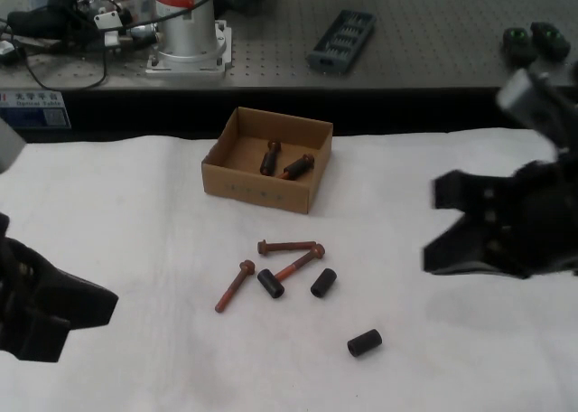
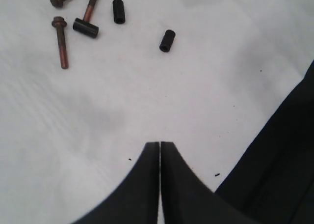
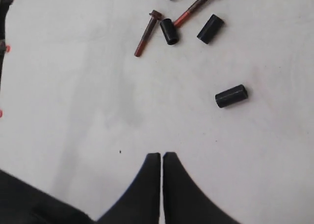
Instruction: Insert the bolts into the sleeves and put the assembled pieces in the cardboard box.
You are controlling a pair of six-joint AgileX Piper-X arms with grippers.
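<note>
Three rusty bolts (image 1: 287,246) and three black sleeves (image 1: 323,283) lie loose on the white cloth in front of the cardboard box (image 1: 226,184). One bolt (image 3: 195,7) ends right at a sleeve (image 3: 169,31). Another sleeve (image 1: 365,342) lies apart, nearer the front. Two assembled pieces (image 1: 270,157) rest inside the box. My left gripper (image 2: 160,145) is shut and holds nothing, well short of the lone sleeve (image 2: 167,41). My right gripper (image 3: 161,156) is shut too, hovering over bare cloth near the lone sleeve (image 3: 231,96).
The left arm (image 1: 45,308) sits at the front left and the right arm (image 1: 506,222) at the right. Behind the cloth, a dark bench carries a metal cylinder base (image 1: 185,32), cables and a blue rack (image 1: 341,38).
</note>
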